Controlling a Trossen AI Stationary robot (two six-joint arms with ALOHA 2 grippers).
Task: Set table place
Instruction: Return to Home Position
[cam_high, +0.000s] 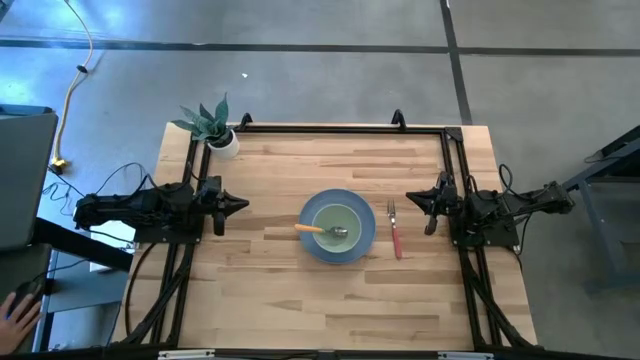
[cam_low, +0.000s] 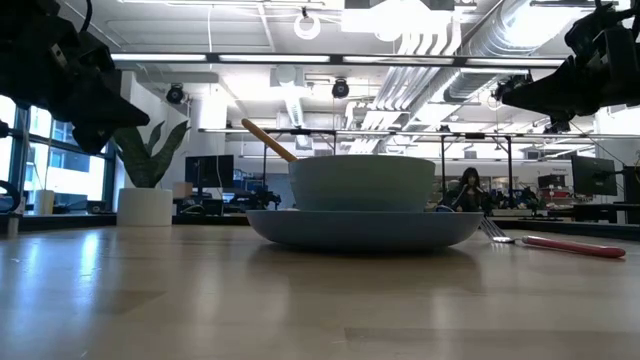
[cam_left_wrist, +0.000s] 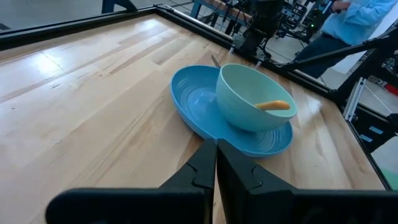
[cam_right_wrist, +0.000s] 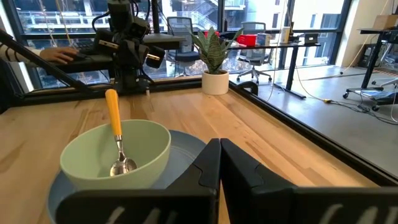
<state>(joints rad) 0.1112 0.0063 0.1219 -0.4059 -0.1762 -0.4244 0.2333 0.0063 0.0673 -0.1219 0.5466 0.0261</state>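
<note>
**Place set, arms parked clear**

On your light-wood butcher-block table (cam_high: 280, 290), the pale green bowl (cam_high: 335, 222) sits on the round blue plate (cam_high: 370, 232), with the yellow-handled spoon (cam_high: 320, 230) inside and the pink fork (cam_high: 396, 238) beside. The left gripper (cam_high: 243, 204) and right gripper (cam_high: 411, 199) flank it, fingers pressed together and empty, likely so nothing gets bumped.

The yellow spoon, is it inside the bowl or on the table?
Inside. The spoon sits in the green bowl, its scoop at the bottom and its handle leaning over the rim.
</note>
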